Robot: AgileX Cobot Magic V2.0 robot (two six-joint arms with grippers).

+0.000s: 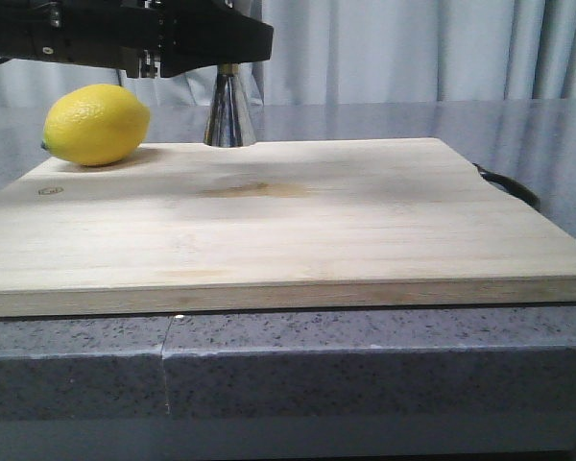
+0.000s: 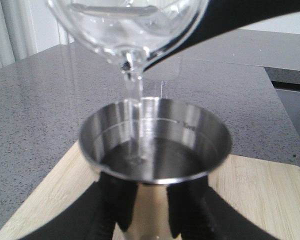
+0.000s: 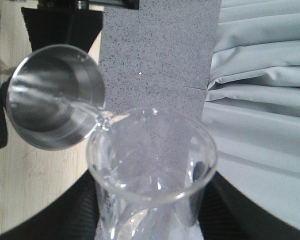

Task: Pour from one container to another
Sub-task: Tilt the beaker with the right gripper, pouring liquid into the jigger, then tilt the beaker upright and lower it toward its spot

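Observation:
The steel jigger (image 2: 155, 145) is held up above the wooden board, and my left gripper (image 2: 152, 212) is shut on its narrow body below the cup. Water lies in its upper cup. The clear glass beaker (image 2: 125, 25) is tipped above it, and a thin stream of water (image 2: 135, 95) falls from its lip into the cup. My right gripper (image 3: 150, 222) is shut on the beaker (image 3: 150, 155), whose lip reaches over the rim of the jigger (image 3: 50, 95). In the front view only the jigger's lower cone (image 1: 230, 115) shows under black arm hardware (image 1: 125, 38); the beaker is hidden there.
A yellow lemon (image 1: 96, 125) lies on the board's (image 1: 365, 221) far left corner, close to the jigger. The board rests on a grey speckled counter (image 1: 365, 365). A black curved handle (image 1: 509, 187) sticks out past the board's right edge. Pale curtains hang behind.

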